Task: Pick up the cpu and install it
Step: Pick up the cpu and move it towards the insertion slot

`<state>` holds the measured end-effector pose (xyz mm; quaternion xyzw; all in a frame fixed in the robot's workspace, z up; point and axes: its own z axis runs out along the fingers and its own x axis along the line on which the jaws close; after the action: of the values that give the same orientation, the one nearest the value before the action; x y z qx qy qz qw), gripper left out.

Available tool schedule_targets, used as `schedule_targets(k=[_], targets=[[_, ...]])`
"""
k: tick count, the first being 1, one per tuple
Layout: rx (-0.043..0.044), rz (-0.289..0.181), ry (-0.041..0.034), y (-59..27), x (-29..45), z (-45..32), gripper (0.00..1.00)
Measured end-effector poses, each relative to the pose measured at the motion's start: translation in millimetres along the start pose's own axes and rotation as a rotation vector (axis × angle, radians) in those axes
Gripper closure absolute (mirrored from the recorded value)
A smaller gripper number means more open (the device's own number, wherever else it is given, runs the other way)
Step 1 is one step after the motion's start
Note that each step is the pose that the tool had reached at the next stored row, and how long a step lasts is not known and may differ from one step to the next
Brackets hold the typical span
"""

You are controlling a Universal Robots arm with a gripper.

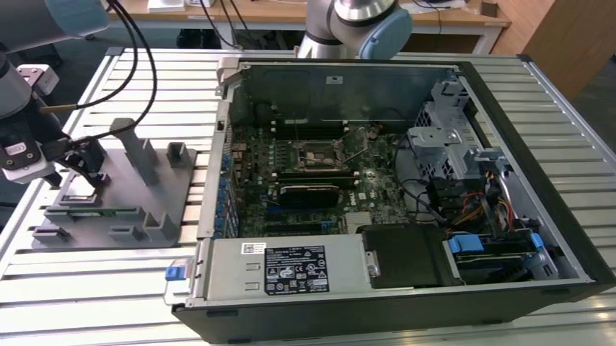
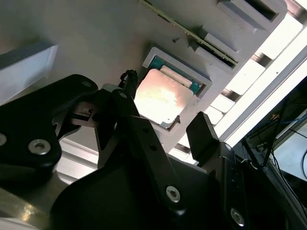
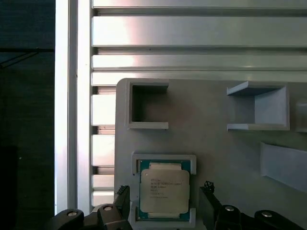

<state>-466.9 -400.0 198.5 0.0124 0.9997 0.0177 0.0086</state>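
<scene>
The cpu (image 3: 164, 189) is a flat square chip with a silver-grey top. It lies in a framed pocket on the grey fixture plate (image 3: 216, 158), and it also shows in the second wrist view as the cpu (image 2: 160, 98). My gripper (image 3: 165, 200) is open just above it, with one black fingertip (image 3: 123, 195) on each side and a small gap to each chip edge. In the exterior view the gripper (image 1: 85, 171) hangs over the fixture plate (image 1: 144, 216) at the exterior view's left. The motherboard socket (image 1: 318, 154) sits inside the open computer case.
The open computer case (image 1: 539, 238) lies on the slatted metal table (image 1: 86, 281), to the exterior view's right of the fixture. Upright grey blocks (image 1: 135, 148) stand on the fixture close to the gripper. Black cables (image 1: 135, 43) trail from the arm.
</scene>
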Motion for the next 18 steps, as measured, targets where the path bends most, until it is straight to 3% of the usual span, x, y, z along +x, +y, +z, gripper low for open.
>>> schedule_targets(k=[6,18], targets=[[0.0047,0.005,-0.0010,-0.2,0.1,5.1,0.32],[0.0051,0.007,-0.0008,-0.3,0.3,11.9,0.32]])
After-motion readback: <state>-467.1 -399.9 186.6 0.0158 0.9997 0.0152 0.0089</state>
